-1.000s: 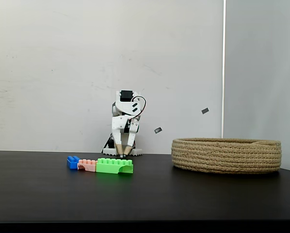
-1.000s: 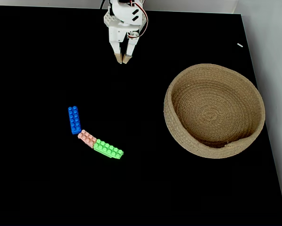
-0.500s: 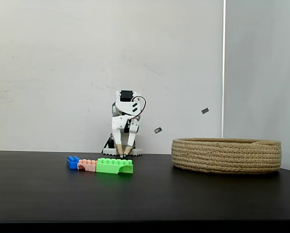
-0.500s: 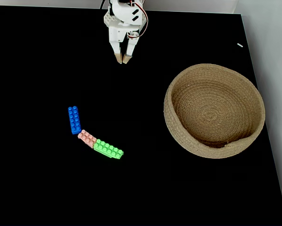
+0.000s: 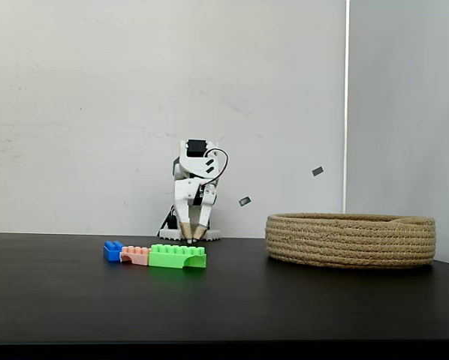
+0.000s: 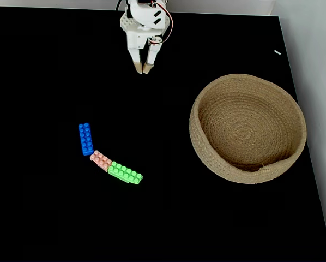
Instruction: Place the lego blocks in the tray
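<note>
Three lego blocks lie in a bent chain on the black table: a blue one, a salmon-pink one and a longer green one. The tray is a round coiled-rope basket at the right, with nothing in it. My gripper hangs at the far edge of the table, tips pointing down, fingers nearly together and holding nothing. It is well behind the blocks and to the left of the tray.
The white arm base stands at the table's far edge against a pale wall. The table's right edge runs just beyond the tray. Dark bare tabletop lies between the gripper, the blocks and the tray.
The arm's wrist has shifted very slightly. The blocks and the tray have not moved.
</note>
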`<action>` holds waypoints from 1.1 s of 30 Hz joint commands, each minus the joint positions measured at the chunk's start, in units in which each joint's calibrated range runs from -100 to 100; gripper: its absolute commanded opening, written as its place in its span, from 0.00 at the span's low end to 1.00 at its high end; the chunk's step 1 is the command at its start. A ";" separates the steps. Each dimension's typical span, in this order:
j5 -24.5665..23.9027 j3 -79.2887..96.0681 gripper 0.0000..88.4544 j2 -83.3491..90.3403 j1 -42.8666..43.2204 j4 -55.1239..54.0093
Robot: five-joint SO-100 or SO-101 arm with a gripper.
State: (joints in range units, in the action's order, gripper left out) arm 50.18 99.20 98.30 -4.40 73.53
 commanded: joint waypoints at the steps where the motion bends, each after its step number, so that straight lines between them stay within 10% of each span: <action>1: 0.10 0.80 0.00 0.41 0.03 0.40; 24: 2.69 0.80 0.01 0.41 -1.37 0.32; 33: -6.45 -9.97 0.26 -11.80 -3.85 -14.09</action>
State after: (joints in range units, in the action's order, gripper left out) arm 47.25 96.02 94.40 -8.06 64.76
